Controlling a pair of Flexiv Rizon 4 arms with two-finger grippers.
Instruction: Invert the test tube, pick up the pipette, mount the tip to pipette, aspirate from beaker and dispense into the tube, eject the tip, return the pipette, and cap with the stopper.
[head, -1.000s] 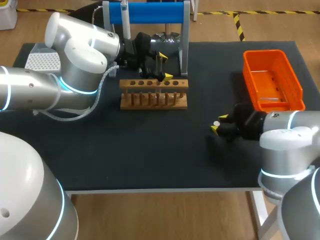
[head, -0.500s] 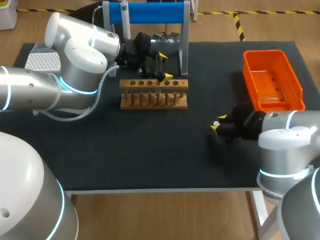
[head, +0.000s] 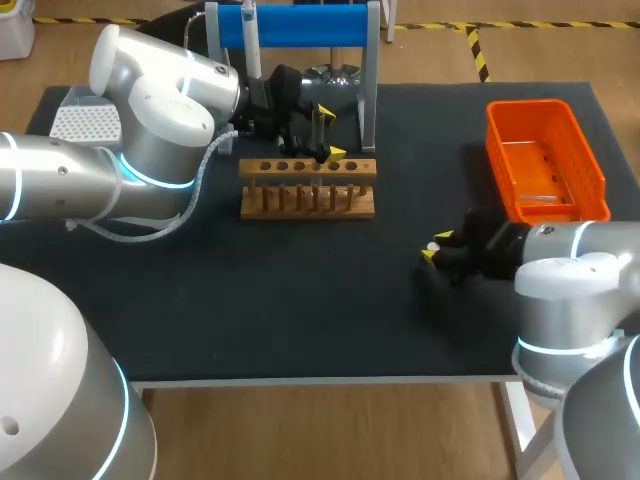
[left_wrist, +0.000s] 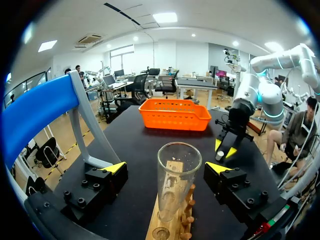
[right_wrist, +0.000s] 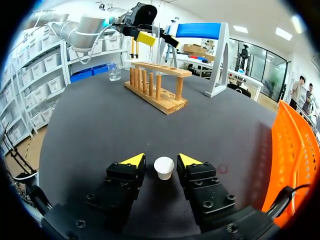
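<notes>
A clear test tube (left_wrist: 176, 175) stands upright, mouth up, in the wooden rack (left_wrist: 175, 226). My left gripper (left_wrist: 167, 167) is open around the tube with a gap on each side. In the head view the same gripper (head: 328, 132) hovers over the rack (head: 308, 186). A small white stopper (right_wrist: 164, 167) sits on the black table between the fingers of my right gripper (right_wrist: 161, 161), with a narrow gap either side. That right gripper (head: 435, 247) is low at the table's right front. The pipette (head: 250, 45) hangs on the blue stand (head: 300, 25). A glass beaker (right_wrist: 114, 72) stands beyond the rack's far end.
An orange basket (head: 545, 160) lies at the right rear of the table. A white tip box (head: 85, 122) sits at the far left, partly behind my left arm. The stand's grey leg (head: 370, 80) rises just behind the rack.
</notes>
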